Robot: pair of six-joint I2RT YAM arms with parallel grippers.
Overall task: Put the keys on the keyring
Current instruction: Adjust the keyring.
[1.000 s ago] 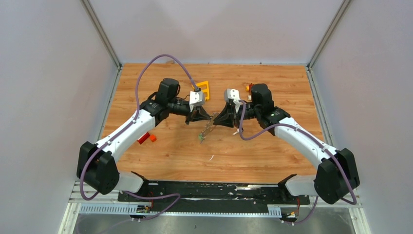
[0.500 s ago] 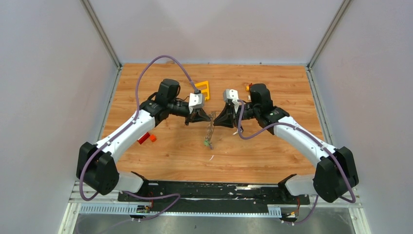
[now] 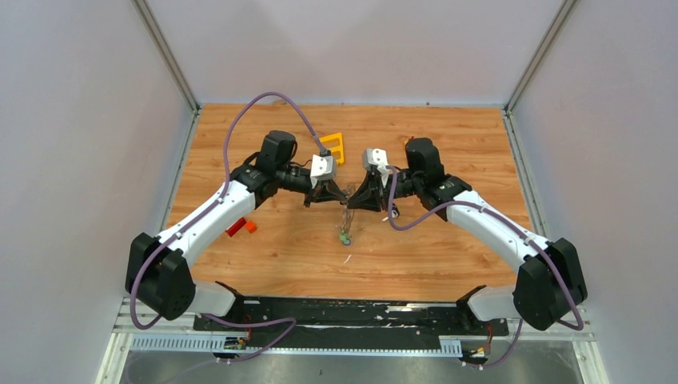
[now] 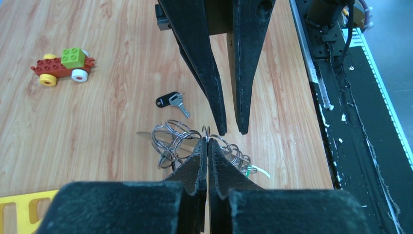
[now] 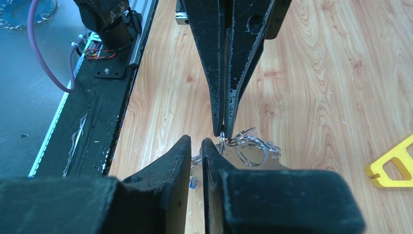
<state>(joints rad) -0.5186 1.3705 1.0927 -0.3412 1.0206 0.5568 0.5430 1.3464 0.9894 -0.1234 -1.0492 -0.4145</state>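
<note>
**Pinching the Keyring in Mid-Air**

The keyring (image 4: 171,141), a tangle of thin silver loops, hung above the middle of the table (image 3: 448,264), with a green tag (image 4: 251,169) dangling at its underside. The left gripper (image 4: 208,146) had its fingers pressed together on one wire loop at the top of the bundle; which loop could not be made out. Tip to tip with it, the right gripper (image 4: 232,131) kept its fingers a narrow gap apart, and whether any wire sat between them could not be told. A black-tagged key (image 4: 170,100) lay loose on the wood near the bundle, on the right side and clear of the loops. A toy car (image 4: 62,66) stood well apart, toward the far edge, as did a yellow frame (image 5: 392,163). The bundle looked light, stiff and springy, likely to swing and to slip between smooth fingers. A hold on a long plain run of the big loop seemed soundest. The key seemed best taken by its plastic tag, leaving its hole free.
</note>
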